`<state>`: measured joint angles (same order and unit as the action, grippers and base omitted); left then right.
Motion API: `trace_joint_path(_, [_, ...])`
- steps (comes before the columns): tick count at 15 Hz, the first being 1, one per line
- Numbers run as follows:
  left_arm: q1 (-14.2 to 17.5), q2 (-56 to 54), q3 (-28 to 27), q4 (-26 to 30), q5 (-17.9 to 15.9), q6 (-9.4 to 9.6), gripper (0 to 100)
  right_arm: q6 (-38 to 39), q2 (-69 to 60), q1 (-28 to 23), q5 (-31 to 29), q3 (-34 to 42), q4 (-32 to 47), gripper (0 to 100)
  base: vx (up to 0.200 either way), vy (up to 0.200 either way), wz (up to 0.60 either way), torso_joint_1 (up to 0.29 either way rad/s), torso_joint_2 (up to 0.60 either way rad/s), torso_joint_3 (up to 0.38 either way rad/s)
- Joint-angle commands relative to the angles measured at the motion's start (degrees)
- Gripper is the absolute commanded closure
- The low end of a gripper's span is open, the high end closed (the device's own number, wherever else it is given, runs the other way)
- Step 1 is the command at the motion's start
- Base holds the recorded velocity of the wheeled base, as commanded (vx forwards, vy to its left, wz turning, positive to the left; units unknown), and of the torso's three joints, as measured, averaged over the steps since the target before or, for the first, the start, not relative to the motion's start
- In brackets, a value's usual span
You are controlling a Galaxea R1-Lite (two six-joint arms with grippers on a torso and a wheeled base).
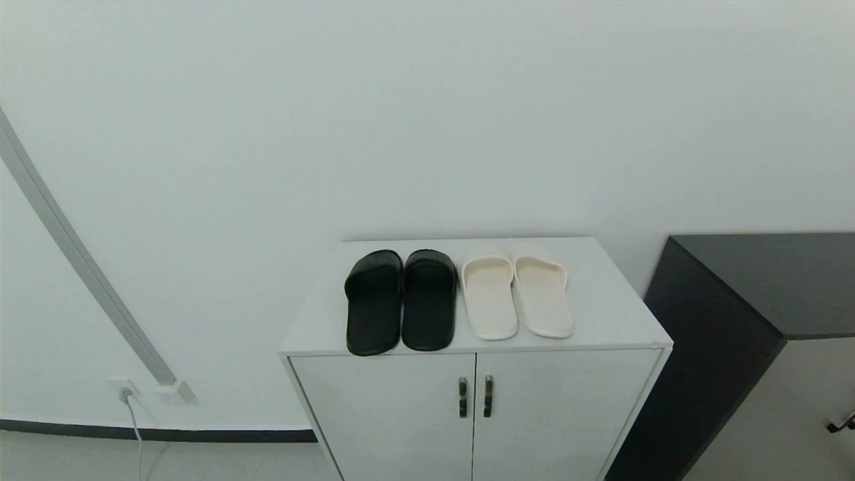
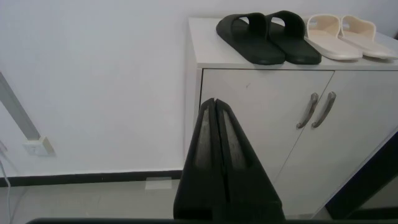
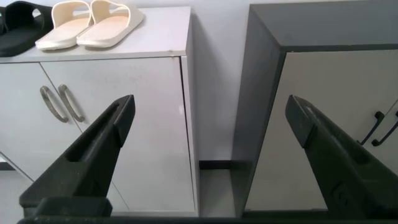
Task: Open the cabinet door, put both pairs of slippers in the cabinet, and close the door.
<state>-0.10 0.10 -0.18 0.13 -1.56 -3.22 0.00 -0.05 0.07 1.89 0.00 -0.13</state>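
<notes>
A white two-door cabinet [image 1: 548, 427] stands against the wall with both doors closed, two metal handles [image 1: 475, 396] at the centre seam. On its top lie a black pair of slippers [image 1: 401, 300] and a cream pair of slippers [image 1: 518, 296], side by side. In the left wrist view my left gripper [image 2: 215, 102] is shut, held low and away from the cabinet [image 2: 261, 124], with the black slippers [image 2: 268, 37] above. My right gripper [image 3: 208, 112] is open, in front of the gap between the white cabinet [image 3: 155, 124] and a dark one, well short of the cream slippers [image 3: 90, 22].
A dark grey cabinet [image 1: 748, 334] stands close on the right of the white one. A wall socket with a plugged cable [image 1: 123, 393] and a slanted conduit [image 1: 73, 254] are on the left wall. Bare floor lies left of the cabinet.
</notes>
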Motion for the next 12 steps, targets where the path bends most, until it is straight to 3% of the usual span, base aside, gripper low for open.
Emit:
trace_joint_path(1, [0.01, -0.01, 0.01, 0.04, -0.02, -0.03, 100, 0.00, 0.05, 0.01, 0.22, 0.00, -0.04, 0, 0.000, 0.000, 0.00, 0.000, 0.00, 0.000])
trace_joint_path(12, [0.01, -0.01, 0.01, 0.04, -0.02, -0.30, 100, -1.76, 0.05, 0.01, 0.57, 0.00, 0.13, 0, 0.000, 0.000, 0.00, 0.000, 0.00, 0.000])
